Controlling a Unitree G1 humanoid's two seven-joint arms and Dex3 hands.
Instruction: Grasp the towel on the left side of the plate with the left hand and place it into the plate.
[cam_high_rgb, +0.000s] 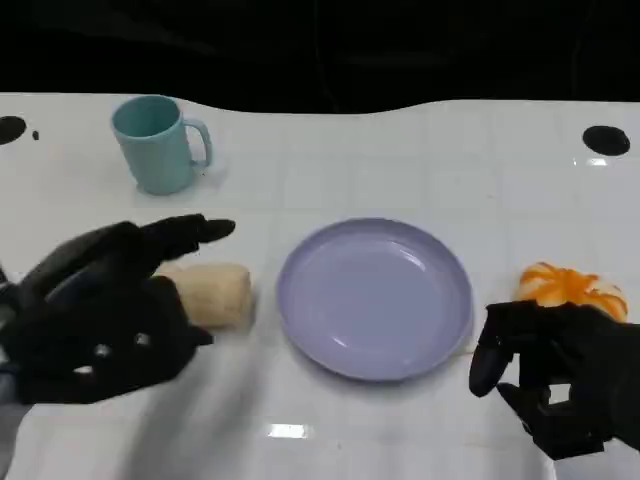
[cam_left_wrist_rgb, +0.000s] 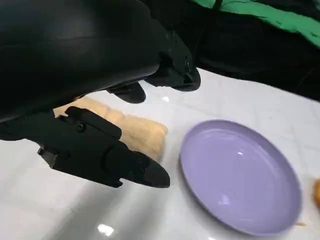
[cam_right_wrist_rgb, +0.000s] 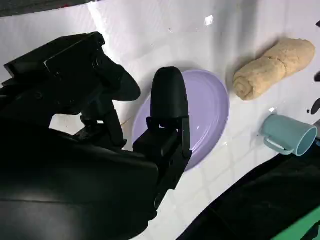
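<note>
White glossy table (cam_high_rgb: 400, 150) is carrying a smooth round lavender plate (cam_high_rgb: 375, 297); a beige, nubby rolled towel (cam_high_rgb: 212, 293) is lying just left of it. Left hand (cam_high_rgb: 100, 310) is hovering over the towel, fingers spread, holding nothing. Left wrist view: towel (cam_left_wrist_rgb: 135, 132) is sitting beneath the fingers (cam_left_wrist_rgb: 125, 167), untouched. Right wrist view: right hand (cam_right_wrist_rgb: 100, 130) is gripping nothing, fingers apart.

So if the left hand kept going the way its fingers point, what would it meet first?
Probably the towel: the left hand is open above it, fingers pointing toward the plate. Its height over the towel is unclear.
</note>
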